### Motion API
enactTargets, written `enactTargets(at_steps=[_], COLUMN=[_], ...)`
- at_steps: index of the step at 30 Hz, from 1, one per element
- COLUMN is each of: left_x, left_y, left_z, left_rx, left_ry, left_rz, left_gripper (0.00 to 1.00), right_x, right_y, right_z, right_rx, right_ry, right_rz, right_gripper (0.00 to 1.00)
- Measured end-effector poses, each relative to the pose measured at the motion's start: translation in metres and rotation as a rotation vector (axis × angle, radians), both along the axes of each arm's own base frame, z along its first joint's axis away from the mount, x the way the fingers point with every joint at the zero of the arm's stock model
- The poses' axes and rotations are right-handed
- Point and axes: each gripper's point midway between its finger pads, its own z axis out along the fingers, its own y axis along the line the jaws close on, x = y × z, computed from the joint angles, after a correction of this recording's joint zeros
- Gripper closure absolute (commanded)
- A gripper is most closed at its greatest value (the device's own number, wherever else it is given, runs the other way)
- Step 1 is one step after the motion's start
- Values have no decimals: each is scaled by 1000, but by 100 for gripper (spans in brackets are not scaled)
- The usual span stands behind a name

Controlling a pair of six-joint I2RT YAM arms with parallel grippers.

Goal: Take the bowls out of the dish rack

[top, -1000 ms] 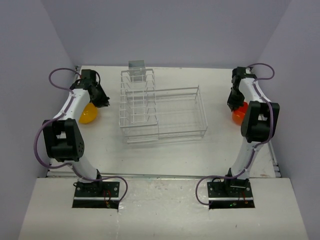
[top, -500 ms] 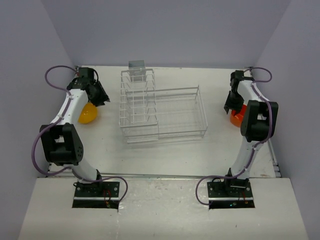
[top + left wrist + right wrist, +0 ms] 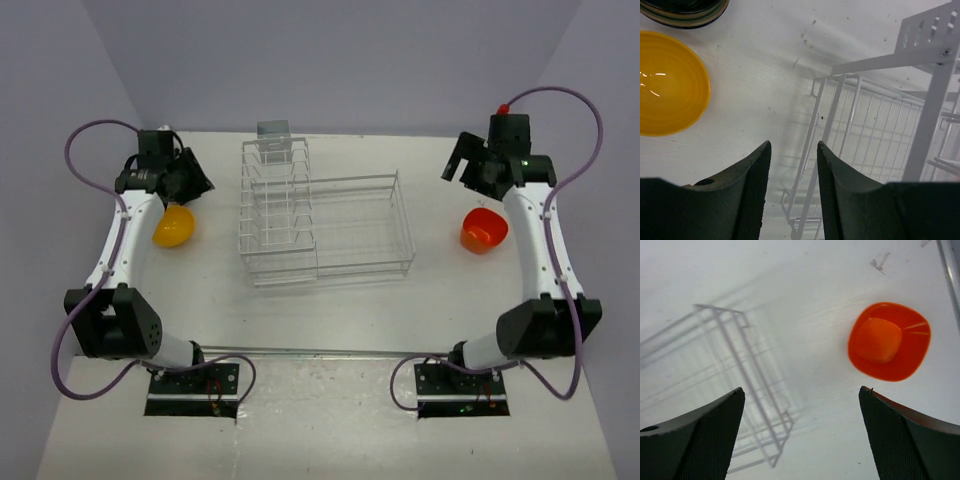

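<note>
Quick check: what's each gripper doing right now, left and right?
Left gripper: open narrowly, holding nothing.
Right gripper: open wide, holding nothing; the orange-red bowl lies free of it.

White arm links, black joints, purple cables, black fingers

The right gripper is hanging over the white table, its two black textured fingers standing wide apart at the lower corners with nothing between them. A glossy orange-red round bowl is sitting on the table at upper right. A corner of the white wire-grid dish rack is showing at left, well apart from the bowl. A dark scuff mark is showing near the top edge.
</note>
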Motion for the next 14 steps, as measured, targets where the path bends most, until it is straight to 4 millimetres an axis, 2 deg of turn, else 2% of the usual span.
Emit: enactTargets(at_steps=[3,6,8,12,14], left_x=[-6,-20,-34,-58,-66], left_y=[-2,-4,-6,-9,-9], left_z=[18,29,35,39,39], left_rx=[3,16,26,43,49], left_ry=[-58,-103,-128,-163,-175], left_rz=[-18,-32,-46,-65,-67], left_gripper=[50,45,41,32,18], right_x=[-18,-44,-67,-110,-127], right_y=[41,82,97,107,109], right_z=[54,77,72,42,32], right_rx=[52,117,160,222,243], right_ry=[-166,-254,-260,-221,-207], right_rz=[136,286,355,415,434], right_gripper=[1,1,1,1,1])
